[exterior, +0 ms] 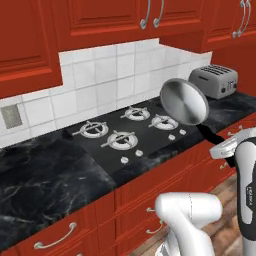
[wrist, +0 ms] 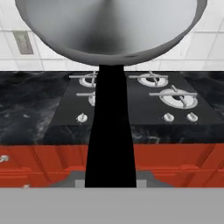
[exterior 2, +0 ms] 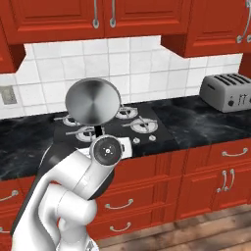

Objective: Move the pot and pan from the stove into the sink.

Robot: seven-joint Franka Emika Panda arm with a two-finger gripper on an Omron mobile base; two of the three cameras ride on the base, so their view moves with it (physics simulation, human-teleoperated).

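Clamped on the black handle, gripper (exterior 2: 104,142) holding the pan (exterior: 183,101) aloft, tipped on edge, near the front edge of the stove (exterior: 131,131). Carry step in hand. Next: transport to the sink, then lower into a basin before release.

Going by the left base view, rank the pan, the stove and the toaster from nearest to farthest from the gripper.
1. The pan, held by its black handle in the gripper, raised over the counter's front edge.
2. The stove, on the counter to the gripper's left, its front right corner close below the pan.
3. The toaster, back by the wall, behind the pan.
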